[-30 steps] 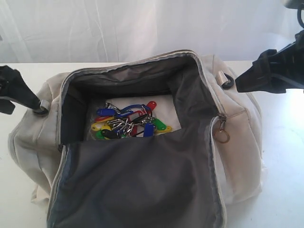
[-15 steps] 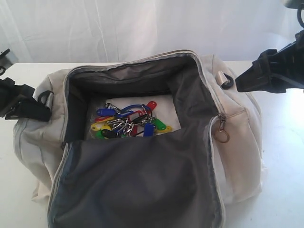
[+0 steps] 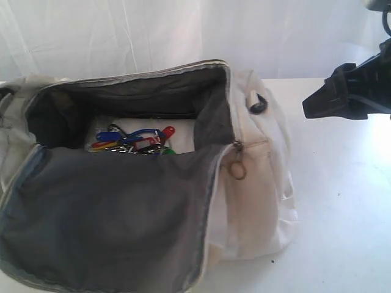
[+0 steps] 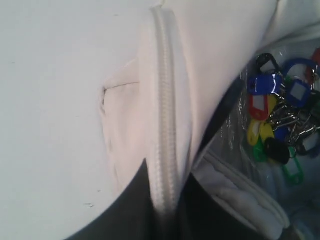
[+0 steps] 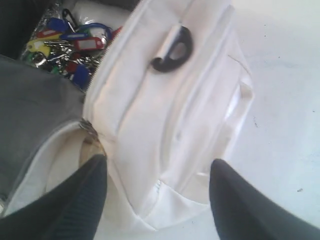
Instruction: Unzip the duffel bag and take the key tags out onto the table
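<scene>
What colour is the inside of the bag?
The duffel bag has dark grey lining, clearest in the exterior view.

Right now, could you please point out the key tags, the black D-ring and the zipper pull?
key tags (image 3: 131, 141), exterior view, middle of the bunch.
black D-ring (image 5: 185, 46), right wrist view, its curved side.
zipper pull (image 3: 236, 160), exterior view, stem above the ring.

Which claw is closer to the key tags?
Left. The left gripper pinches the duffel bag rim beside the key tags; the right gripper hovers outside the bag.
</scene>
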`<state>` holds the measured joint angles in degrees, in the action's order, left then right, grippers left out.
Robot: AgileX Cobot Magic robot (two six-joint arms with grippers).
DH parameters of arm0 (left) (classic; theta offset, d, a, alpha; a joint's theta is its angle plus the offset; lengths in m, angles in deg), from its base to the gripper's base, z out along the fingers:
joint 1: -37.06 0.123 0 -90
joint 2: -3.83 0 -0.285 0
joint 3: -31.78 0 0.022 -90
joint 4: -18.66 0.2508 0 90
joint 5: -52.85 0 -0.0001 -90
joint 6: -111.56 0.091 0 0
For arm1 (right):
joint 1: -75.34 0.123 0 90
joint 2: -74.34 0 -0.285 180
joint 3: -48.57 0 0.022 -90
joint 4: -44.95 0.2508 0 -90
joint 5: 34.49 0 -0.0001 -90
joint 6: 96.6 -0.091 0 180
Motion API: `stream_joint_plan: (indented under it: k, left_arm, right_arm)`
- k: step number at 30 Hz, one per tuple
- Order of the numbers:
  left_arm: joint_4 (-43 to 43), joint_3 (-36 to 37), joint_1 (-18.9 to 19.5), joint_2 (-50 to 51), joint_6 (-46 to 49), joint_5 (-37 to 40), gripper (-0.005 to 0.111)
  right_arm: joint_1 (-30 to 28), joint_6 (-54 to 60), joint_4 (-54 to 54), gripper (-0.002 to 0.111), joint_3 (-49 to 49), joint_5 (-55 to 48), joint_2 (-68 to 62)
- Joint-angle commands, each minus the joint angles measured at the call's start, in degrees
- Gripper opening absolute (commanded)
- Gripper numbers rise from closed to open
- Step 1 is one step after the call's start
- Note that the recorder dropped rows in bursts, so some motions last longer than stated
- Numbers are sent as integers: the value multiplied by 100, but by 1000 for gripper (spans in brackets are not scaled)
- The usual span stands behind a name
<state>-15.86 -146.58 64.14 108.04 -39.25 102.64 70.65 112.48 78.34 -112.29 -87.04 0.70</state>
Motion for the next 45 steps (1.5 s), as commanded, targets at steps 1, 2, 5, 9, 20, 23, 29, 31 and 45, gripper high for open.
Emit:
stream_joint_plan:
  k: [1,2,5,9,20,23,29,31,45]
  left_arm:
    - [-150,-190,544,-46,-104,-222,0]
    - [-218,-190,584,-46,-91,-183,0]
    - [-409,-177,547,-46,98,-37,0]
    - [-715,-151,240,14,535,146,0]
    - [-388,-151,-446,483,388,582,40]
    - [-374,-223,-446,449,373,796,56]
    - [-268,-747,-446,85,210,1298,64]
    - [-46,-960,-446,-111,43,1336,64]
    - [487,-1664,-446,-1682,-734,1614,59]
  right_arm:
    - [-38,64,22,57,22,6,42]
    - [-38,64,22,57,22,6,42]
    - [-38,64,22,57,22,6,42]
    - [-38,64,22,57,22,-5,42]
    - [-38,64,22,57,22,-5,42]
    - [-38,64,22,57,22,9,42]
    - [-38,64,22,57,22,35,42]
    - [-38,64,22,57,22,13,42]
    - [-38,309,265,57,22,-2,42]
